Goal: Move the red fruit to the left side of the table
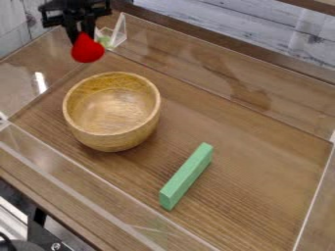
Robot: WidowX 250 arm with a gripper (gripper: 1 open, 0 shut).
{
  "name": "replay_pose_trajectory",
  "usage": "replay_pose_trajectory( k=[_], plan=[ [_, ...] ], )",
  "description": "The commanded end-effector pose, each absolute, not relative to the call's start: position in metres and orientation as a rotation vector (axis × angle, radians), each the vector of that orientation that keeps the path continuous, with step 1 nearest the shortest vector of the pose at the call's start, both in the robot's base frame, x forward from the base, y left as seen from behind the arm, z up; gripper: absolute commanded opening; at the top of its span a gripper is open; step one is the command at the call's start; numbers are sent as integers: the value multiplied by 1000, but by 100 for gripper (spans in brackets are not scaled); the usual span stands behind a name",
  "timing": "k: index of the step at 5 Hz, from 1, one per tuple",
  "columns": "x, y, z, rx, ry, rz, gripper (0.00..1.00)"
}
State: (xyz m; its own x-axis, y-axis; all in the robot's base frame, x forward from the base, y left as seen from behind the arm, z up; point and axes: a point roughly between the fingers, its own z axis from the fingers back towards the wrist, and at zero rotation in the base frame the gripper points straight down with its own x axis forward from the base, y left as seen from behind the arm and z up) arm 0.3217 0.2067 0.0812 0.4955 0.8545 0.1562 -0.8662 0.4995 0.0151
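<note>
Up in the far left part of the view, the dark gripper (82, 25) has its jaws closed on the red fruit (88, 48), which hangs beneath them with its tapering body in plain sight. From where I'm looking, I can't tell for sure how high it is off the wood. Only the lower part of the gripper shows, dark against the pale wall behind.

Right beside the fruit, a little toward the right of the view, there's a small whitish thing with some green on it (116, 32); I can't make out what it is. Nearer to me than the fruit, and slightly to the right, sits the wooden bowl (112, 110), round and upright, its pale inside showing nothing in it. The fruit is outside it, beyond its far rim.

Well apart from all that, toward the near side and right of the bowl, a green rectangular block (186, 176) lies flat at a slant. Under everything runs the brown wood-grain table (249, 108), with clear walls along its edges.
</note>
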Motion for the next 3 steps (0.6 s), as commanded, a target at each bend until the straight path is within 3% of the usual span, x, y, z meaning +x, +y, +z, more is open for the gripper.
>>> replay_pose_trajectory(
  k=[1,3],
  plan=[
    [335,211,101,128,-216,1065,0],
    [337,204,102,173,-224,1069,0]
  ],
)
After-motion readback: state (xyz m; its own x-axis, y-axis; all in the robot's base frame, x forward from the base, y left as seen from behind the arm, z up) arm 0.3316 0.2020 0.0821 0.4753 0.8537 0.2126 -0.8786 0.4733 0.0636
